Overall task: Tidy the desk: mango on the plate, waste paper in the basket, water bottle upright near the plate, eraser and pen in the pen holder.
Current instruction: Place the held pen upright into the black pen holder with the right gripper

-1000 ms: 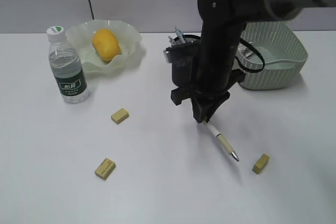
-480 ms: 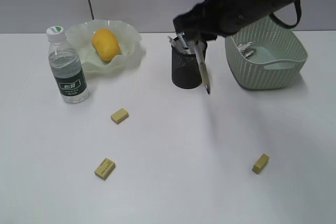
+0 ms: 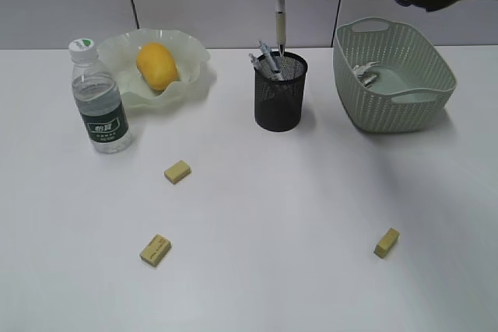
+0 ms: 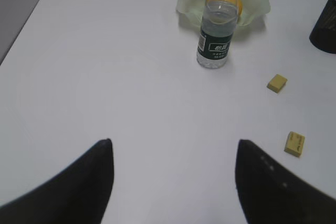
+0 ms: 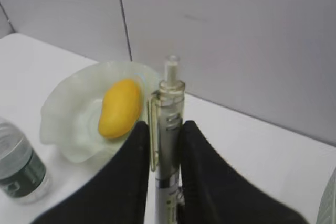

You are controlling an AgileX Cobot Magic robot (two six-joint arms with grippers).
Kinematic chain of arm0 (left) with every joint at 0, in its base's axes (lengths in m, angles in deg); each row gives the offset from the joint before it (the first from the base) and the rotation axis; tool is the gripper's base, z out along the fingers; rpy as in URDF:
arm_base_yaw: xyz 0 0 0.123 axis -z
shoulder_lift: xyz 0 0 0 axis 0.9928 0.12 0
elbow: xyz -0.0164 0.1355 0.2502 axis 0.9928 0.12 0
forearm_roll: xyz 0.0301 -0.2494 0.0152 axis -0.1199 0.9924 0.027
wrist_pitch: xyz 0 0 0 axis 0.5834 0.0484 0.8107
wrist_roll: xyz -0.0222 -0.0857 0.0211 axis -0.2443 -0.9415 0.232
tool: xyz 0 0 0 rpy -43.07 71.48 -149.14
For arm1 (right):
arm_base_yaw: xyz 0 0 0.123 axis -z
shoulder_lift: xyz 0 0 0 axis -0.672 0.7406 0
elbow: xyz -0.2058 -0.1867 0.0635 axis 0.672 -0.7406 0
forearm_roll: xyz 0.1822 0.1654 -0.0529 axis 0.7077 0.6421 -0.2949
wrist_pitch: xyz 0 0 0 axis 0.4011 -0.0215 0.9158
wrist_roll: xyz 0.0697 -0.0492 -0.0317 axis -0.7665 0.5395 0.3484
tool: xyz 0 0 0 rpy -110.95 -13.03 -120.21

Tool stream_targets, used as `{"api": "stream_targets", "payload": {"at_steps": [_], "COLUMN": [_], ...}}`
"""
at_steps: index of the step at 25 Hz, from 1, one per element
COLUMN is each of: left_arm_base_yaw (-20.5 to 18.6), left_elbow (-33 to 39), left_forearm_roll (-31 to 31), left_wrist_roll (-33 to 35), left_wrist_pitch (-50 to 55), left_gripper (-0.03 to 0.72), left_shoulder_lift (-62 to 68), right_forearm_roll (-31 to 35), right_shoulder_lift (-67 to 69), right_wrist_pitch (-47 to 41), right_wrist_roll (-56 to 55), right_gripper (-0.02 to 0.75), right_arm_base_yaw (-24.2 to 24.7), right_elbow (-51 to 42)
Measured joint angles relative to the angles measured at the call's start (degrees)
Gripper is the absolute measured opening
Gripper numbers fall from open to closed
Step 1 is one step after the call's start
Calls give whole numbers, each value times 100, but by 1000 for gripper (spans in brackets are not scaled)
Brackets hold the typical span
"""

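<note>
White desk [image 3: 257, 231]; right gripper [image 5: 163, 145] pinching pen [image 5: 166, 129] above pen holder [image 3: 280, 103]

upright water bottle [image 4: 216, 30] before plate [image 4: 257, 10]

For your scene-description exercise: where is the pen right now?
In the exterior view the pen hangs upright, pinched in the right gripper, just above the pen holder, between the plate and the basket.

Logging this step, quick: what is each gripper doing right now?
Left gripper: open, holding nothing, above bare desk.
Right gripper: shut on the pen, held upright above the pen holder.
</note>
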Motion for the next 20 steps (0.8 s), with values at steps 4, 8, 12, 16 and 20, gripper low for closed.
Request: {"api": "stream_targets", "payload": {"at_steps": [4, 8, 12, 16, 20], "left_arm_base_yaw": [0, 0, 0, 0, 0], "left_elbow": [0, 0, 0, 0, 0], "left_forearm_roll": [0, 0, 0, 0, 0], "left_wrist_roll": [0, 0, 0, 0, 0], "left_wrist_pitch": [0, 0, 0, 0, 0], "left_gripper": [547, 547, 547, 547, 547], "left_shoulder_lift": [0, 0, 0, 0, 0], "right_forearm_roll": [-23, -25, 97, 430, 525], "right_shoulder_lift": [480, 931, 1319, 1544, 1661], "right_wrist_pitch": [752, 1319, 1896, 2215, 2293], "right_wrist_roll": [0, 167, 573, 697, 715], "right_gripper": [153, 153, 153, 153, 153], "right_arm_base_yaw": [175, 255, 310, 404, 428], "right_elbow": [-3, -18, -26, -26, -18]}}
